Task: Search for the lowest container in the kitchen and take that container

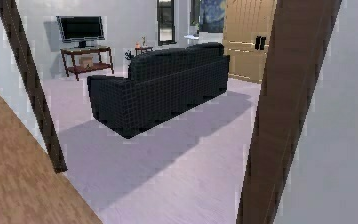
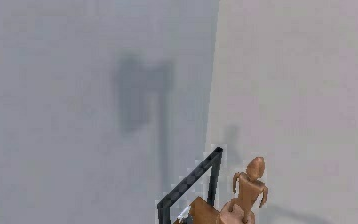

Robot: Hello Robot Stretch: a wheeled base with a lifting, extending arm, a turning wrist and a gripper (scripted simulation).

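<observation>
Dark sofa [image 1: 159, 88] beyond brown doorframe [image 1: 287, 110]

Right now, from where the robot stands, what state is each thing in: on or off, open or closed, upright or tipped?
television: screen dark, upright on its wooden stand.
sofa: upright on the floor, back turned to the camera.
wooden doors: closed.
wooden figure: standing upright by the wall.
dark frame: standing beside the figure; what it is cannot be told.
</observation>
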